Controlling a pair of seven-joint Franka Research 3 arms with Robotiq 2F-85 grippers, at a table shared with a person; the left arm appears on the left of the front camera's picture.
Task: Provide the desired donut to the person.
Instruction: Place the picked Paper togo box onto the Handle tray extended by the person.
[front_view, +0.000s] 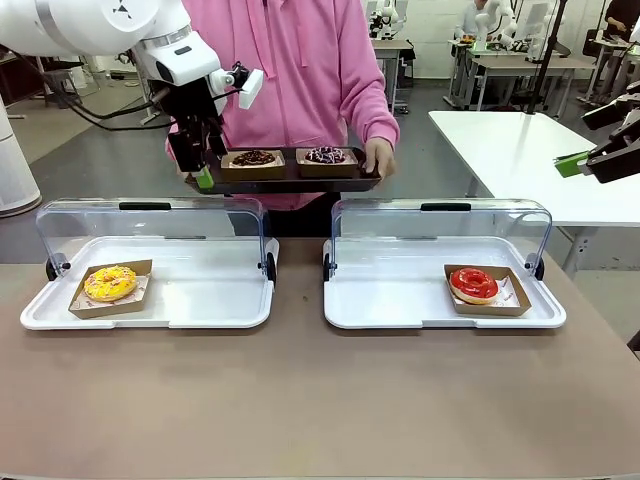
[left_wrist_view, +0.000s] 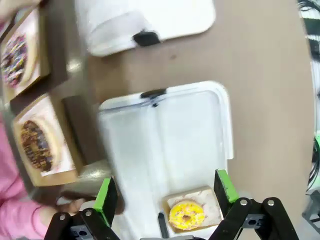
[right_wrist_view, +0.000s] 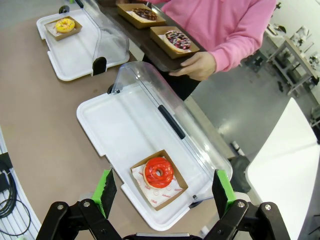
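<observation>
desk: the long brown desk (front_view: 320, 400) carries the two cases; I take the dark rectangular serving tray (front_view: 290, 183) held by the person in the pink zip-up hoodie (front_view: 310, 70) as my landmark.
cases: two white plastic display cases with raised clear lids sit nearer me than that tray, the left case (front_view: 150, 300) below its left end and the right case (front_view: 440, 305) below its right end.
donuts on tray: a chocolate donut with dark drizzle (front_view: 254, 158) and a chocolate donut with white sprinkles (front_view: 325, 155), each in a brown paper boat, rest side by side on the tray.
donuts in cases: a yellow-iced sprinkled donut (front_view: 110, 283) lies in the left case, a red-glazed donut (front_view: 474, 285) in the right.
my left end effector (front_view: 204, 172): fingers spread apart and empty, at the tray's left edge, just beside the drizzled donut.
my right end effector (right_wrist_view: 162, 187): fingers spread wide, empty, hovering off past the right case, well right of the tray.
step: I judge this the release, with the drizzled donut set down on the tray.
next: lift my left arm straight clear without nudging the paper boat or tipping the tray.
</observation>
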